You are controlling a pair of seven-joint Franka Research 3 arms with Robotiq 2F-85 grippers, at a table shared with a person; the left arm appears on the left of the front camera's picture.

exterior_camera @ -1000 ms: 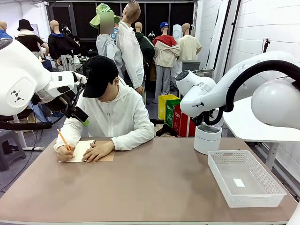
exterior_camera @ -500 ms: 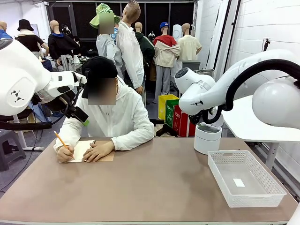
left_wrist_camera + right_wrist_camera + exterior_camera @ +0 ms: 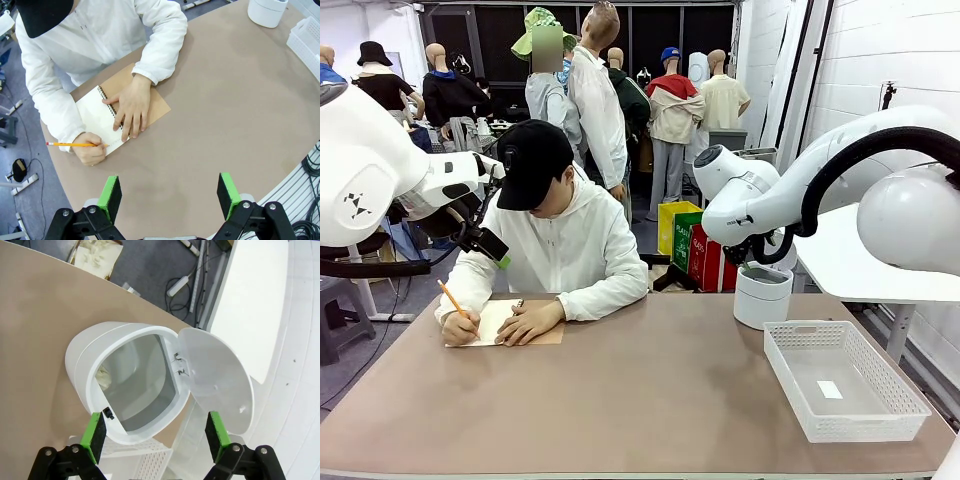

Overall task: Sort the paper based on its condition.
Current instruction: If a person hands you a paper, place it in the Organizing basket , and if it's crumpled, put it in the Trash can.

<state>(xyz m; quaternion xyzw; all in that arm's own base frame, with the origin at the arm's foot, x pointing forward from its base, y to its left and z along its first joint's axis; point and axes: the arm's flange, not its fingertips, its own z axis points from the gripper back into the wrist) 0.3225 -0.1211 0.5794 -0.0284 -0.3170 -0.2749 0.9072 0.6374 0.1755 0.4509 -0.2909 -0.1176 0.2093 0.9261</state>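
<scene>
No legible text, labels or numbers, except on the green and red bins.

White brick wall [image 3: 880, 60] at right, grey floor [image 3: 350, 372], brown table [image 3: 650, 400].

The left arm [image 3: 370, 170] is seen raised at the left edge of the front view, the right arm [image 3: 820, 170] raised at the right. In the wrist views, the left gripper [image 3: 168, 187] and the right gripper [image 3: 156, 430] are shown at the bottom edge, jaws spread wide, with nothing gripped between them.
</scene>
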